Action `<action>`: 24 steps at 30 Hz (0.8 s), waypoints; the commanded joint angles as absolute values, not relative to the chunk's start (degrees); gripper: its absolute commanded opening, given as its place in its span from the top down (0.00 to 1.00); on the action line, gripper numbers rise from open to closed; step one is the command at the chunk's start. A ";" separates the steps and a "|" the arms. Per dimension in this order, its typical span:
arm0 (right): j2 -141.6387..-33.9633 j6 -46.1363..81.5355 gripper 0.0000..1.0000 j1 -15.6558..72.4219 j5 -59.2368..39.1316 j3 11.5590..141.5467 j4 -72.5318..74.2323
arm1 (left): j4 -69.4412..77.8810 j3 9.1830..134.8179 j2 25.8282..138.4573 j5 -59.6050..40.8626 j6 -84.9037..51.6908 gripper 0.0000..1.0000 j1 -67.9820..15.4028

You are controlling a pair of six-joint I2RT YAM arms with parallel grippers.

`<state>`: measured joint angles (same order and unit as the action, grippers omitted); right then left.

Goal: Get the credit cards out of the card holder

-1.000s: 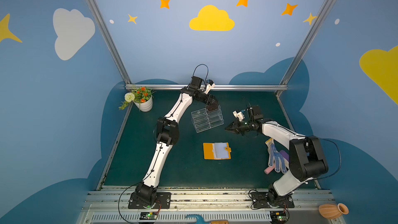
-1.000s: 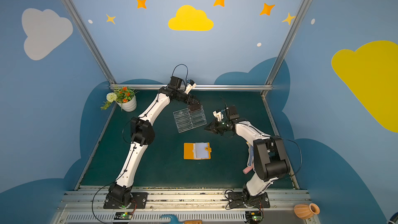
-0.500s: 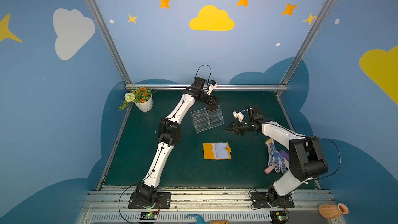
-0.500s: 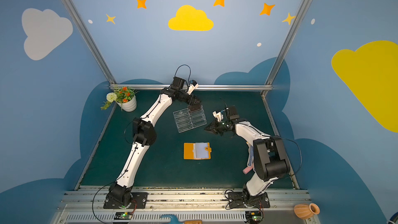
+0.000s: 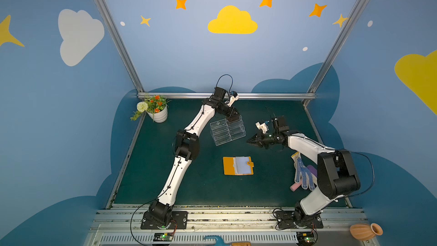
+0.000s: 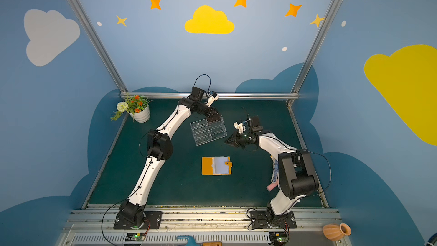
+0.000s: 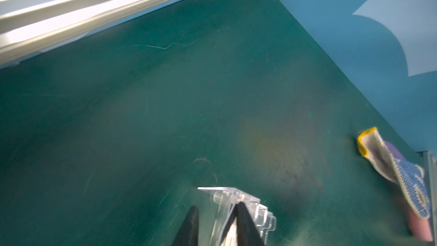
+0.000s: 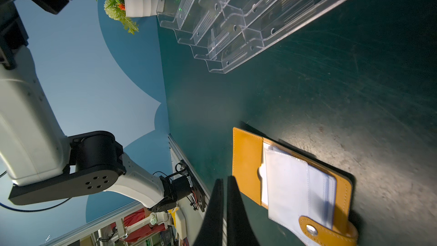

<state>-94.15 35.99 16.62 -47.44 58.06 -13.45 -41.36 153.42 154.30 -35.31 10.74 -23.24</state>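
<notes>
The orange card holder (image 5: 237, 165) (image 6: 216, 165) lies open on the green mat, clear sleeve pages up and snap tab on its right; the right wrist view shows it (image 8: 248, 162) close by. No credit cards show in its sleeves. A dark brown flat shape sits in the top back tier of the clear acrylic stand (image 5: 227, 130); it may be a credit card. My left gripper (image 5: 233, 118) (image 6: 214, 117) (image 7: 217, 207) is at the stand's top back tier, open by a narrow gap, the clear wall between its fingers. My right gripper (image 5: 248, 141) (image 6: 225, 141) (image 8: 224, 181) hovers right of the stand, shut and empty.
A white flower pot (image 5: 157, 112) stands at the back left corner. A dotted work glove (image 5: 303, 176) lies over pink and purple items by the right arm's base. A metal rail (image 5: 260, 95) runs along the back edge. An orange vase (image 5: 365, 230) sits outside the front right.
The left gripper's jaws have narrowed a lot while it stays at the stand's top tier, its wrist shifted slightly right. The right arm and the card holder have not moved.
</notes>
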 commanded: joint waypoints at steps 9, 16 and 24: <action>-94.83 36.30 1.00 16.39 -47.99 57.22 -11.96 | -41.57 152.53 149.96 -37.85 10.90 0.86 -21.97; -94.61 36.39 1.00 16.41 -47.95 56.76 -11.82 | -40.98 151.55 148.63 -39.11 10.46 0.84 -21.72; -94.87 36.74 1.00 16.39 -48.27 56.60 -11.25 | -41.52 150.55 148.41 -40.03 10.72 0.88 -21.54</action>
<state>-94.28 36.49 16.60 -47.64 57.19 -12.14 -40.97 151.17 150.65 -38.65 10.28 -21.80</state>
